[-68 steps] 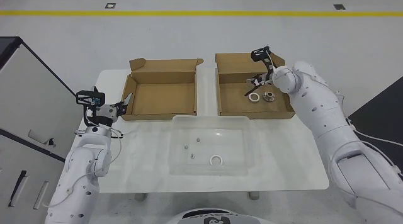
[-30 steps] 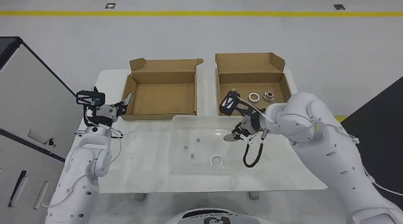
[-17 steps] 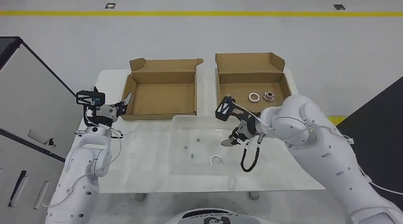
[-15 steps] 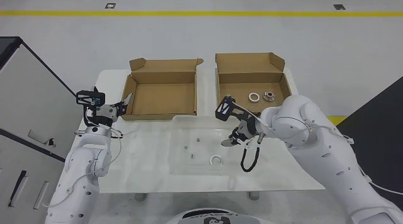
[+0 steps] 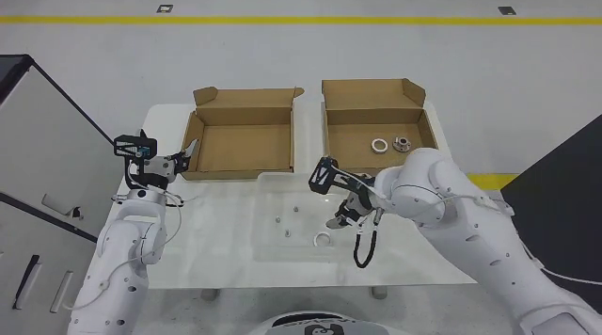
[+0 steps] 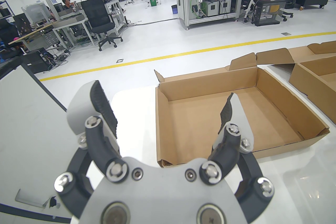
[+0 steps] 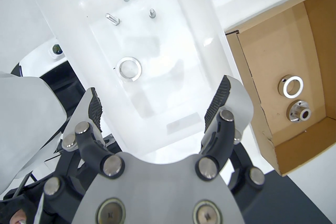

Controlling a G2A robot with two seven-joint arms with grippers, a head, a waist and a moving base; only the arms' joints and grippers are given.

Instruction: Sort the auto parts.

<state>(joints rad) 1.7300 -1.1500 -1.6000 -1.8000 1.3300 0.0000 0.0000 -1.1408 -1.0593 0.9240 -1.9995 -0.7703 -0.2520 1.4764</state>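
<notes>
The right end effector (image 5: 337,218) has been brought away from the right box (image 5: 356,137), where it was seen a moment ago, and is now held over the clear tray (image 5: 268,184) on the desk (image 5: 212,241). Its fingers are spread wide and nothing is held between them. A ring (image 5: 379,144) and a round metal piece (image 5: 403,143) are seen lying in the right box, so it is judged that one drop has been done and the next part is being gone for. Another ring (image 7: 129,69) is left in the tray, just ahead of the open fingers, and three small bolts (image 7: 113,19) are left farther along in it. The left box (image 5: 243,142) has had nothing put in it yet. The left end effector (image 6: 164,101) has not been moved; it is held wide open beside the left box with nothing in it.
</notes>
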